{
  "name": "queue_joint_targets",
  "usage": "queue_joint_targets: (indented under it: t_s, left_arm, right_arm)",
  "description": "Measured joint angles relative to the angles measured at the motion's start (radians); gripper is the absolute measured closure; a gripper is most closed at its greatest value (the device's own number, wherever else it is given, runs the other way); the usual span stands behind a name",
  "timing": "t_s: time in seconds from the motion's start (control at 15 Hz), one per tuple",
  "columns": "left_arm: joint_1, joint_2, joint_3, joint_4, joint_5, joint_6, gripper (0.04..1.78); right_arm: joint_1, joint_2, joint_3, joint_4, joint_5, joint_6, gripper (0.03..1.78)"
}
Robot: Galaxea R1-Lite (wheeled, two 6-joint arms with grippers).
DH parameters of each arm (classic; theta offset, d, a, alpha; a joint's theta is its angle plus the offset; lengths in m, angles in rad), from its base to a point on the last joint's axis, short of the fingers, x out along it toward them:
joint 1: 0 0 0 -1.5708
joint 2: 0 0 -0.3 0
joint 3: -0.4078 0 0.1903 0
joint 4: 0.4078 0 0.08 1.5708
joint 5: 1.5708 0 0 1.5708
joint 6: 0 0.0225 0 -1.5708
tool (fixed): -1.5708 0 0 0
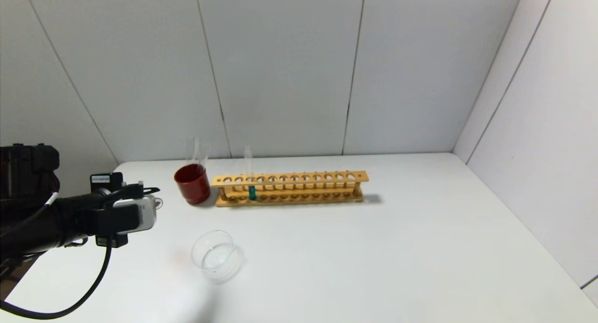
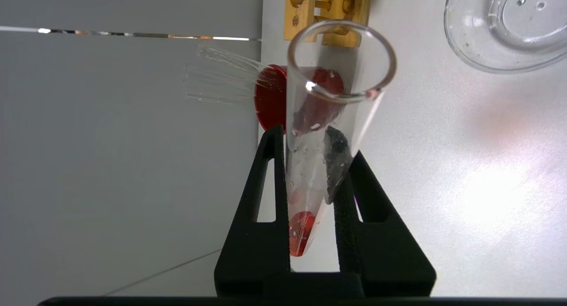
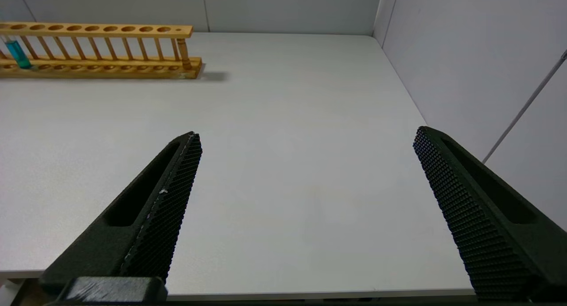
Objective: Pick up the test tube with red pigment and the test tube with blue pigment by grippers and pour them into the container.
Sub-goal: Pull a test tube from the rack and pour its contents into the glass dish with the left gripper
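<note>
My left gripper (image 2: 315,142) is shut on the test tube with red pigment (image 2: 305,195). A little orange-red liquid sits at the tube's round end between the fingers, and its open mouth points away from the wrist. In the head view the left gripper (image 1: 158,203) hovers at the table's left edge, left of and behind the container (image 1: 198,255), a low clear glass dish (image 2: 460,53). The test tube with blue pigment (image 1: 252,190) stands in the wooden rack (image 1: 299,178), also seen in the right wrist view (image 3: 17,53). My right gripper (image 3: 308,135) is open over the table's front edge, holding nothing.
A dark red cup (image 1: 192,183) holding plain clear tubes (image 1: 196,150) stands just left of the rack, behind the dish. White walls close the table at the back and on the right. Bare tabletop (image 1: 397,257) lies to the right of the dish.
</note>
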Motion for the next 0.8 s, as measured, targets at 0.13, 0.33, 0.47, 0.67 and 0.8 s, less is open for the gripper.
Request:
queue_joint_targets:
  t_s: [0.13,0.33,0.47,0.67,0.8]
  left_arm:
    - [0.000,0.032,-0.005,-0.019,-0.002,0.040,1.49]
    - [-0.002,0.100,0.002,-0.125,-0.013,0.060,1.49]
    - [-0.002,0.151,0.006,-0.194,-0.026,0.080,1.49]
    - [-0.002,0.205,0.011,-0.217,-0.047,0.131,1.49]
    - [-0.002,0.235,0.013,-0.221,-0.049,0.148,1.49]
  right_arm:
    - [0.000,0.000,0.000,0.000,0.000,0.000,0.06]
    - [0.000,0.000,0.000,0.000,0.000,0.000,0.06]
    - [0.000,0.000,0.000,0.000,0.000,0.000,0.06]
    - [0.000,0.000,0.000,0.000,0.000,0.000,0.06]
    - [0.000,0.000,0.000,0.000,0.000,0.000,0.06]
